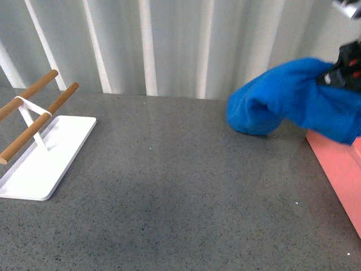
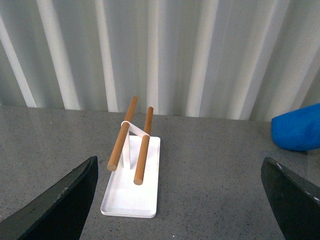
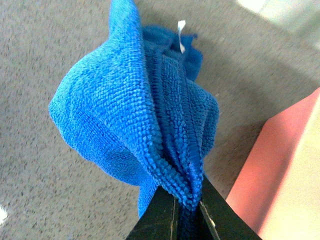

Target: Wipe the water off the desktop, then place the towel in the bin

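Front view: the towel (image 1: pixel 282 96) shows as a bright blue bunch at the far right of the desktop (image 1: pixel 169 186), blurred, its upper end running up to the right gripper (image 1: pixel 337 74) at the picture's edge.
Towel: gathered into a loose roll with a rounded fold pointing toward the middle of the desktop. A dark shadow lies under that fold, but whether the fold touches the surface cannot be told.
Right gripper: its two dark fingers (image 3: pixel 160 215) are pinched on a gathered edge of the towel, with layers of blue pile squeezed between them in the right wrist view.
White tag (image 3: pixel 181 35): sticks out at the end of the towel farthest from the pinch.
Bin (image 1: pixel 338 169): salmon-pink, at the right edge of the desktop, just beside the hanging towel. The towel's lower part overlaps the bin's far corner in the front view.
Left gripper (image 2: pixel 178 161): spread wide with nothing between its dark fingers (image 2: pixel 60 205), hovering over bare desktop.
White tray (image 1: pixel 51 152): flat, on the left of the desktop, well apart from the towel and the bin.
Wooden rods (image 1: pixel 34 121): two, side by side on a white stand rising from the tray.
Ribbed wall (image 1: pixel 169 45): pale vertical panels behind the desktop's far edge.
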